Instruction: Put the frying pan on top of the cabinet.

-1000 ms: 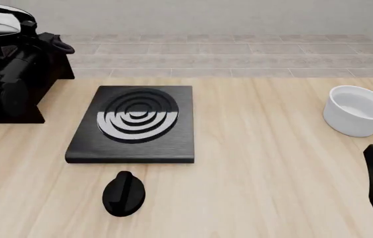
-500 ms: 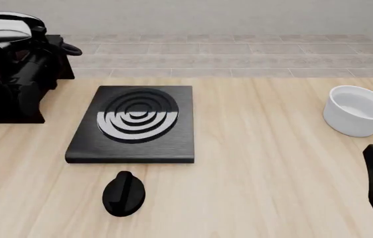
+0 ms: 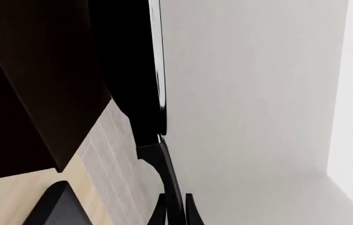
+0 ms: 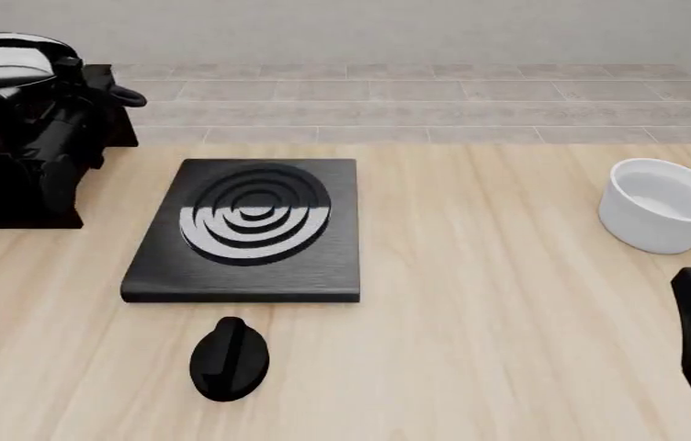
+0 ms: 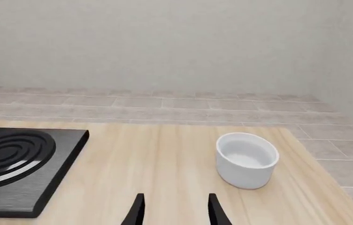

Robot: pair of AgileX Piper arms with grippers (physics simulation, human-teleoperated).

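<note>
While over cabinet (image 4: 27, 197) edge, frying pan (image 4: 3, 57).

Light wood bench (image 4: 481, 303) carries: black stove plate (image 4: 247, 231), black knob (image 4: 229, 360) near it, white bowl (image 4: 664, 204) far right, dark cabinet (image 4: 27, 197) far left.

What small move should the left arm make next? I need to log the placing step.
Probably lower the frying pan a little until it settles flat on the cabinet. The left end effector is closed on the pan's handle, and in the front view the pan sits over the cabinet's top; whether they touch cannot be told.
</note>
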